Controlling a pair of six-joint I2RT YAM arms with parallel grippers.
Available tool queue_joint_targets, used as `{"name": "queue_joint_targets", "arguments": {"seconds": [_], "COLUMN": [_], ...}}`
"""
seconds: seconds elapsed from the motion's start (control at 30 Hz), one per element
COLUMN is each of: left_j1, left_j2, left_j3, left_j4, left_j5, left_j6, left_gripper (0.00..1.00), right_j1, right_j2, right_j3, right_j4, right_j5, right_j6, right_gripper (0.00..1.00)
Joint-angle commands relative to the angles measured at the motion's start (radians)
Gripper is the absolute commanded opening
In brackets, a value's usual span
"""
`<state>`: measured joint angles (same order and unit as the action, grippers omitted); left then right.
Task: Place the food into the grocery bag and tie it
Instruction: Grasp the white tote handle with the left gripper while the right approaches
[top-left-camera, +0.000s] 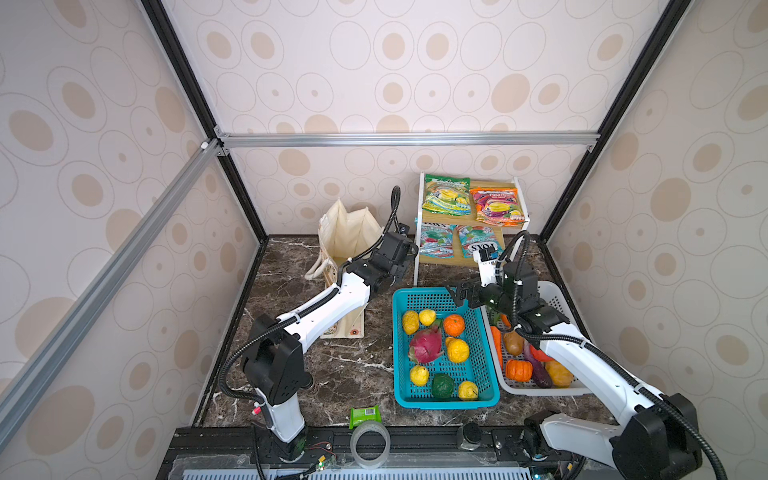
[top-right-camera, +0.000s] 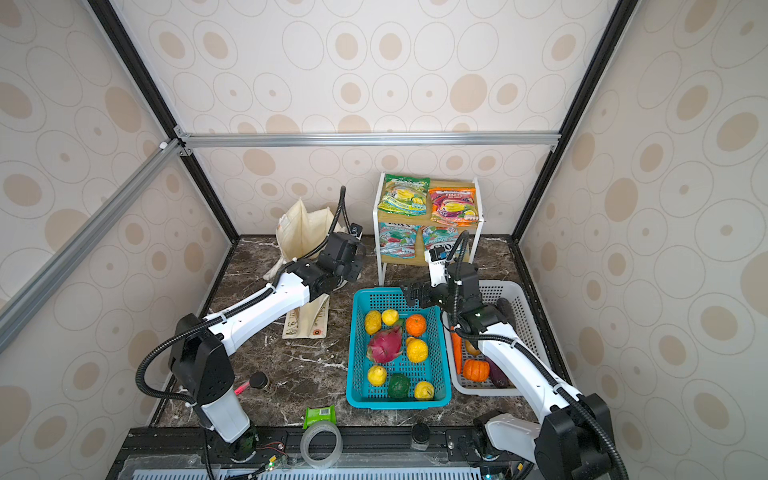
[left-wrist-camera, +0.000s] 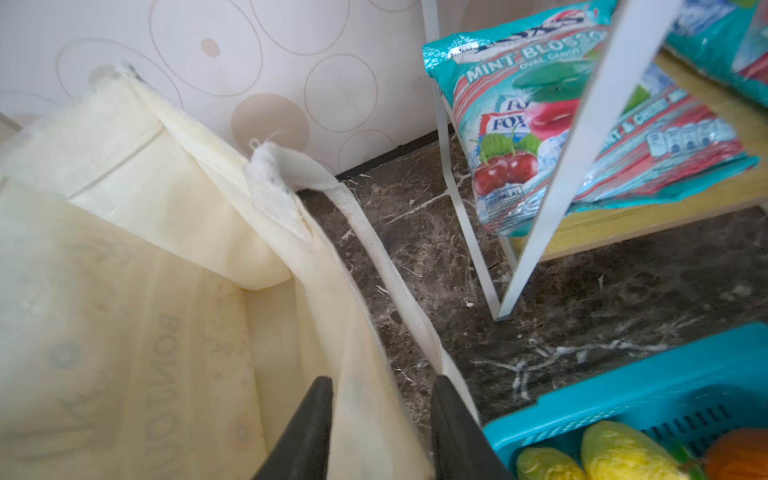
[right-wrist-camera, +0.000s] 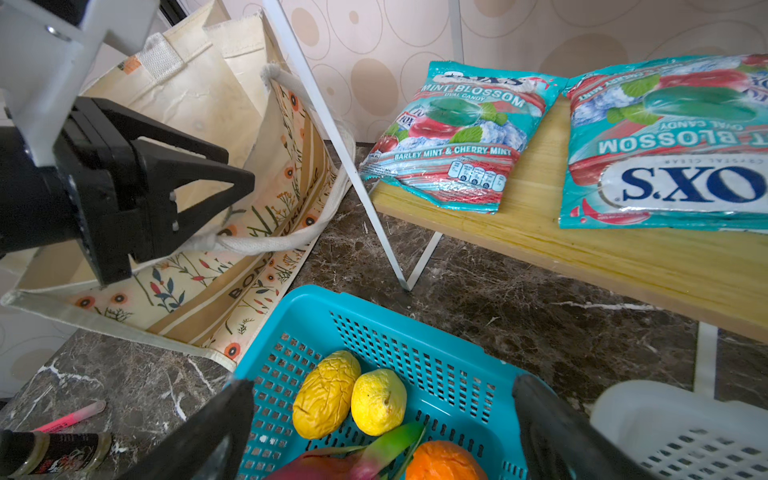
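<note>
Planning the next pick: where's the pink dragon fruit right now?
In both top views the dragon fruit lies in the middle of the blue basket, left of centre, with a yellow lemon close on its right.

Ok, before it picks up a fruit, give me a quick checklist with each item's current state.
1. Grocery bag mouth open: ok, it stands open.
2. Left gripper holding the bag's rim: not ok, jaws apart, astride the wall.
3. Right gripper open: ok, jaws wide.
4. Right gripper over food: ok, lemons in the blue basket lie below it.
5. Rope handle clear of the mouth: ok, hangs outside.
</note>
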<state>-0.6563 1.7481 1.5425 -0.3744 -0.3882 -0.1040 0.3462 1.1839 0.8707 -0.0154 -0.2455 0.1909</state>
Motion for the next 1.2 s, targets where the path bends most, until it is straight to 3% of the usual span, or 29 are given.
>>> {"name": "queue_joint_targets", "arguments": {"seconds": [0.0,0.13,0.27,0.3,0.4,0.43,0.93,1.0,1.07,1.17], "left_j1": [0.01,0.009,0.01,0.008,0.008,0.008,-0.029,-0.031,-0.031,-0.032], "left_j2": [-0.004,0.029,0.102,0.121,0.129,0.117,-0.197,-0.199,-0.19,-0.16], "left_j3": [0.029,0.057,0.109,0.123,0.13,0.117,-0.161,-0.171,-0.168,-0.121], "left_j4": [0.012,0.019,-0.035,-0.053,-0.07,-0.065,0.005,0.03,0.046,0.028], "left_j5": [0.002,0.016,-0.025,-0.039,-0.049,-0.042,0.141,0.174,0.187,0.179], "left_j6": [0.003,-0.009,-0.024,-0.025,-0.032,-0.037,-0.245,-0.25,-0.246,-0.227], "left_gripper": [0.53,0.61,0.55,0.48,0.08,0.0,0.0,0.08,0.24,0.4], "right_j1": [0.006,0.006,0.008,0.008,0.007,0.008,0.049,0.06,0.075,0.093], "right_j2": [0.006,0.012,0.019,0.019,0.018,0.019,0.069,0.079,0.089,0.101], "right_j3": [0.03,0.031,0.034,0.035,0.036,0.037,0.068,0.079,0.086,0.098], "right_j4": [0.003,0.003,-0.002,-0.003,-0.007,-0.01,0.003,0.005,0.006,0.013], "right_j5": [0.006,0.008,0.009,0.008,0.012,0.015,0.0,-0.002,0.003,0.004], "right_j6": [-0.002,0.001,0.004,0.004,-0.003,-0.006,0.016,0.023,0.026,0.037], "right_gripper": [1.0,1.0,1.0,1.0,1.0,1.0,1.0,1.0,1.0,1.0]}}
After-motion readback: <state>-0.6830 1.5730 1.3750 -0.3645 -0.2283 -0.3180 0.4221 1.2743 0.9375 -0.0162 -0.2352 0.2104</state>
